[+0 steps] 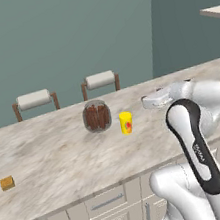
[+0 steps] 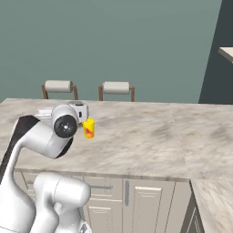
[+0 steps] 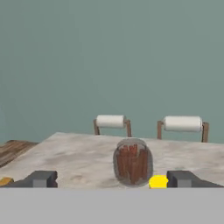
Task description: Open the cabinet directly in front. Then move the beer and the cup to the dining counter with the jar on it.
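The cup (image 1: 126, 122) stands upright on the dining counter (image 1: 50, 162), just beside the jar (image 1: 97, 115) on its right as the left base view has it, apart from it by a narrow strip of marble. The jar, with its reddish-brown sticks, stands further in from the front edge than the cup. In the hand view the jar (image 3: 133, 162) sits between the two finger tips, and the yellow rim of the cup (image 3: 158, 181) shows low, just inside the right-hand tip. The beer is not on the stretch of counter seen here.

The gripper (image 3: 111, 179) has its fingers spread wide with nothing between them; it holds nothing. In the left base view the hand (image 1: 156, 99) hangs over the counter to the right of the cup, near but not touching it.

Judgement: the cup appears placed and released, so the cup's part of the task looks done; the bottle remains to be accounted for.

Handling, as a judgement only: the cup is small and likely light, tapered, so a grip across its middle from the side would seat best (a grip near the rim could slip upward). It would tip easily if nudged. The jar is glass, heavier and fragile, and close enough to be knocked by a careless withdrawal.

Also present: two stools (image 1: 34, 100) behind the counter and a small orange block (image 1: 7, 183) near its left end.
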Tool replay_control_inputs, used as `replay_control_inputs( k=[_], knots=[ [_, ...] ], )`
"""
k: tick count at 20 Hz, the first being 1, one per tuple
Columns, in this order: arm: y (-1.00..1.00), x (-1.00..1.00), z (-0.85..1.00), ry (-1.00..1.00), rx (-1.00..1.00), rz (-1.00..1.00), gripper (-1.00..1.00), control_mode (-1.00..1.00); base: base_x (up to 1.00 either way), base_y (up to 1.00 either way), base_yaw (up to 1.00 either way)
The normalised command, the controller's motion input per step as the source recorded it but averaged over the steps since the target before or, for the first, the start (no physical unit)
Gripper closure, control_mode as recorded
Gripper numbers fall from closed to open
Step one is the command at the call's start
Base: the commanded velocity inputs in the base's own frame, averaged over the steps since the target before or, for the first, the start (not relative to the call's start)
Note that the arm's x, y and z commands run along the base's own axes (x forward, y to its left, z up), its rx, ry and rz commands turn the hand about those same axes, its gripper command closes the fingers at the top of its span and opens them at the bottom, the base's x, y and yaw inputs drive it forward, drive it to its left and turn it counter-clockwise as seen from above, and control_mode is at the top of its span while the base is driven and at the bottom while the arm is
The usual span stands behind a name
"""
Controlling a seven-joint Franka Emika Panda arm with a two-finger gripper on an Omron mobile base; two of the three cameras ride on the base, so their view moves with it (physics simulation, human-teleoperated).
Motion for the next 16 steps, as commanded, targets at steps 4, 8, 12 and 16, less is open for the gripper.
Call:
replay_control_inputs(
  k=[4,8,12,16],
  knots=[
    [0.01,-1.0,0.67,0.18,-0.08,0.0,-1.0,-1.0,0.0,0.0,0.0],
    [0.19,-0.98,0.4,0.11,-0.02,0.0,-1.0,-1.0,0.0,0.0,0.0],
    [0.07,-1.0,0.21,0.04,0.0,0.0,-1.0,-1.0,0.0,0.0,0.0],
    [0.2,-0.85,0.13,0.01,-0.01,0.02,-1.0,-1.0,0.0,0.0,0.0]
  ],
)
